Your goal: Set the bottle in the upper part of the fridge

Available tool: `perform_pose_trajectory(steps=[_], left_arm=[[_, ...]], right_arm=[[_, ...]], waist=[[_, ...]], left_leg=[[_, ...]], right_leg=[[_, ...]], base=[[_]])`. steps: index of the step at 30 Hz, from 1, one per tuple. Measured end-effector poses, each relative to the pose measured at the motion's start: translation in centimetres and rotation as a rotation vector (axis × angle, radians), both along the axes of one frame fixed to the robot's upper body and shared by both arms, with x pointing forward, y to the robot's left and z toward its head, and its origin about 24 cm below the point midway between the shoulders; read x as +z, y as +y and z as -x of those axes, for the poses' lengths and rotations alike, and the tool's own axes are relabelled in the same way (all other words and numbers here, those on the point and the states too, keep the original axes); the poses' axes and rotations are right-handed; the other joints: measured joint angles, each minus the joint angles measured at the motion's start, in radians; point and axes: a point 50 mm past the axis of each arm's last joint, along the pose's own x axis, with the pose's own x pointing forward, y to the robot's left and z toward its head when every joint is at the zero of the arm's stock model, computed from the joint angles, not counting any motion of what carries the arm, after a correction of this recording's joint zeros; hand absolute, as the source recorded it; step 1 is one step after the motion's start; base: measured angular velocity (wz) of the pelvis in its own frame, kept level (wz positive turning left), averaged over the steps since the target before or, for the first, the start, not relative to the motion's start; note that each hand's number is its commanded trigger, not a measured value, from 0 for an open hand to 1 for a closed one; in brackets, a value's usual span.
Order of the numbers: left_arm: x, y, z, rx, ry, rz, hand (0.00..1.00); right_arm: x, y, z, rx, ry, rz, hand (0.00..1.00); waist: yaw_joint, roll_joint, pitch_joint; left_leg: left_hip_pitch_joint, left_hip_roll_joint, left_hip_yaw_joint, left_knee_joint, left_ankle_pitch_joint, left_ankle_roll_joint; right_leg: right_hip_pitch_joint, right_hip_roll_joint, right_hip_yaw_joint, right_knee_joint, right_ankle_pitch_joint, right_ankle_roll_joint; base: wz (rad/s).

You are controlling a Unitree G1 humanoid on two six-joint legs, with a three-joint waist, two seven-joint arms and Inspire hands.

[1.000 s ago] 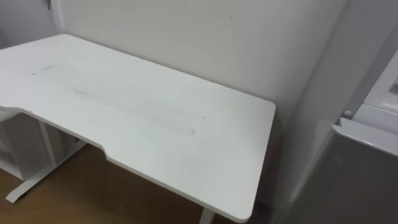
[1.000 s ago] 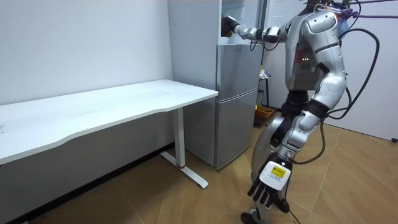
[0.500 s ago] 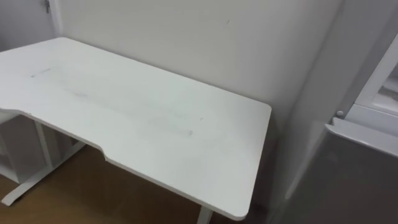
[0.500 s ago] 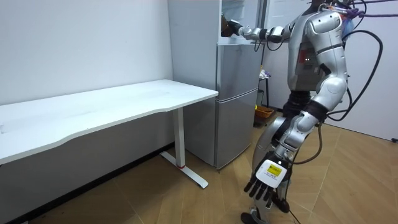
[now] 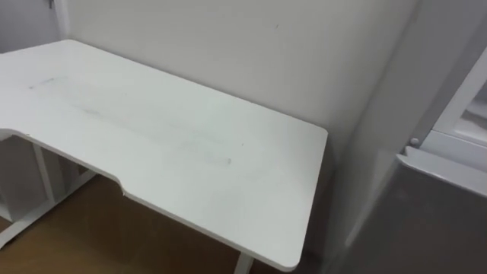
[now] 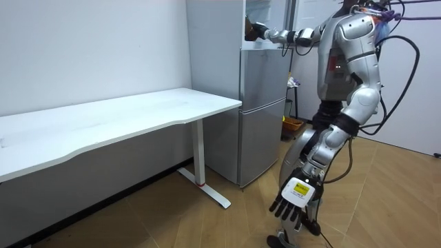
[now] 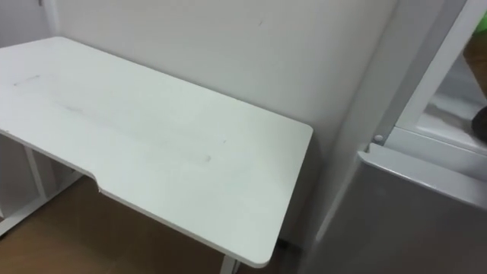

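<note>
1. The fridge is the biggest thing. It is one tall grey fridge with three compartments, and it stands just beside the end of the counter. The two lower doors are closed. The upper compartment is open and its white inside can be seen.
2. There is one counter, white and long, along the same wall at the robot's left.
3. The robot stands in front of the fridge, on the room view's right.
4. The right hand is at the end of an arm stretched out about level, at the mouth of the upper compartment. Whether this hand is closed on something cannot be told.
5. The left hand hangs low beside the leg with loose, spread fingers. It holds nothing and is well apart from the upper compartment.
6. The bottle cannot be made out clearly, so neither its number nor its long axis can be told. A dark patch at the right hand may be it. By judgement the bottle is at that hand, in the compartment's opening. The right hand is much the nearer one, and the shelf lies further in from it, toward the room view's left.
</note>
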Motion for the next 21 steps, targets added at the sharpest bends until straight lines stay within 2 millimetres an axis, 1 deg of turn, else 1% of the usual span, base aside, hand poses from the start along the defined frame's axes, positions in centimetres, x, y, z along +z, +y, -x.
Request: perform_pose_trajectory(steps=[3, 5, 10, 13, 16, 19, 21], left_arm=[[0.1, 0.3, 0.4, 0.0, 0.014, -0.002, 0.0], [0.1, 0.6, 0.7, 0.001, 0.022, -0.009, 0.0], [0.2, 0.9, 1.3, 0.003, 0.025, -0.016, 0.0], [0.2, 0.9, 1.2, 0.003, 0.022, -0.016, 0.0], [0.2, 0.9, 1.3, 0.002, 0.015, -0.017, 0.0], [0.3, 1.1, 1.5, 0.007, 0.009, -0.02, 0.0], [0.3, 1.1, 1.7, 0.01, 0.013, -0.02, 0.0]], right_arm=[[-0.1, 0.0, 0.0, 0.013, 0.004, -0.026, 0.0], [-0.3, 0.2, -0.1, 0.035, 0.015, -0.039, 0.0], [-0.6, 0.3, -0.2, 0.065, 0.021, -0.076, 0.0], [-0.5, 0.4, -0.3, 0.086, 0.013, -0.094, 0.0], [-0.2, 0.9, -0.5, 0.118, 0.008, -0.087, 0.0], [-0.3, 1.2, -0.6, 0.143, 0.021, -0.083, 0.0], [-0.4, 1.4, -0.8, 0.157, 0.026, -0.083, 0.0]], waist=[[-0.012, 0.001, 0.0001], [-0.026, 0.002, 0.0], [-0.037, 0.004, -0.0011], [-0.044, 0.006, -0.0034], [-0.054, 0.013, -0.0065], [-0.054, 0.018, -0.0097], [-0.053, 0.017, -0.0121]], left_leg=[[0.018, -0.001, 0.0, -0.005, 0.0, 0.0], [0.03, -0.001, 0.0, -0.008, 0.0, 0.0], [0.056, -0.003, 0.002, -0.023, 0.0, 0.0], [0.058, -0.003, 0.002, -0.024, 0.0, -0.001], [0.063, -0.003, 0.008, -0.029, 0.0, 0.0], [0.084, -0.003, 0.021, -0.041, 0.0, 0.0], [0.094, -0.004, 0.03, -0.055, 0.001, -0.001]], right_leg=[[0.017, 0.0, -0.001, -0.003, -0.002, 0.002], [0.031, -0.001, -0.001, -0.006, -0.004, 0.004], [0.057, 0.001, -0.001, -0.021, -0.005, 0.007], [0.058, 0.001, 0.0, -0.02, -0.005, 0.007], [0.058, 0.0, 0.0, -0.019, -0.005, 0.007], [0.068, -0.002, 0.012, -0.019, -0.005, 0.007], [0.072, -0.003, 0.024, -0.02, -0.006, 0.009]], base=[[0.03], [0.06], [0.01], [0.0], [-0.05], [-0.11], [-0.11]])
